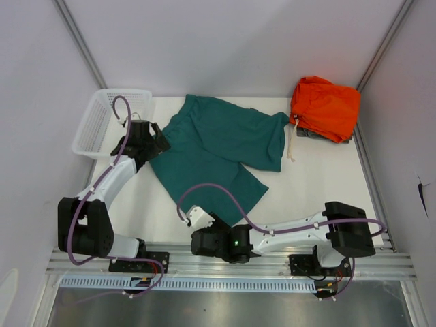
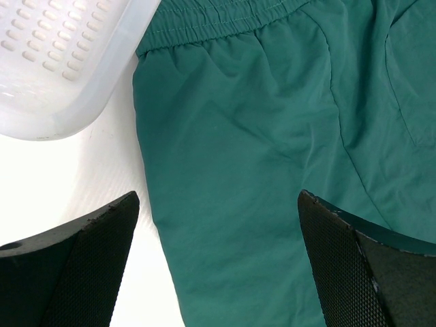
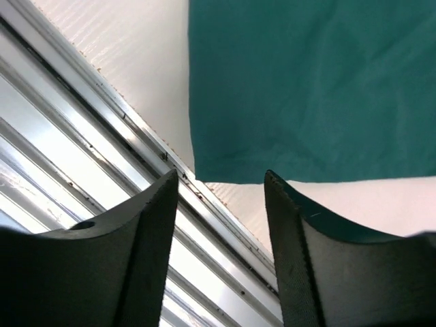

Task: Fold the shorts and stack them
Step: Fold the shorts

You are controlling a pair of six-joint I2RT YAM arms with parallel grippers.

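**Black pincer fingers poised over unfolded teal shorts**

Closest to view, the right pincer (image 3: 221,176) stands part-open with nothing between its black ribbed fingers (image 3: 136,252). It hangs over the near hem corner of the teal-green soft fabric shorts (image 3: 313,88), just beside the grooved aluminium rail (image 3: 75,143) at the table's edge. The left pincer (image 2: 218,195) gapes wide and empty above the shorts' left side, near the gathered elastic waistband (image 2: 204,30), with the white slotted plastic basket (image 2: 61,61) just beside it.

Seen from above, the shorts lie spread out and unfolded in the middle of the white table (image 1: 320,184). A cream-white drawstring (image 1: 291,139) lies between their right edge and the bright orange folded garment (image 1: 325,105) in the far right corner.

The cloth looks thin, light and limp, so I'd expect it to sag and slide rather than hold a crease. The hem corner and the thicker waistband seem the surest places to pinch, taking both layers together.
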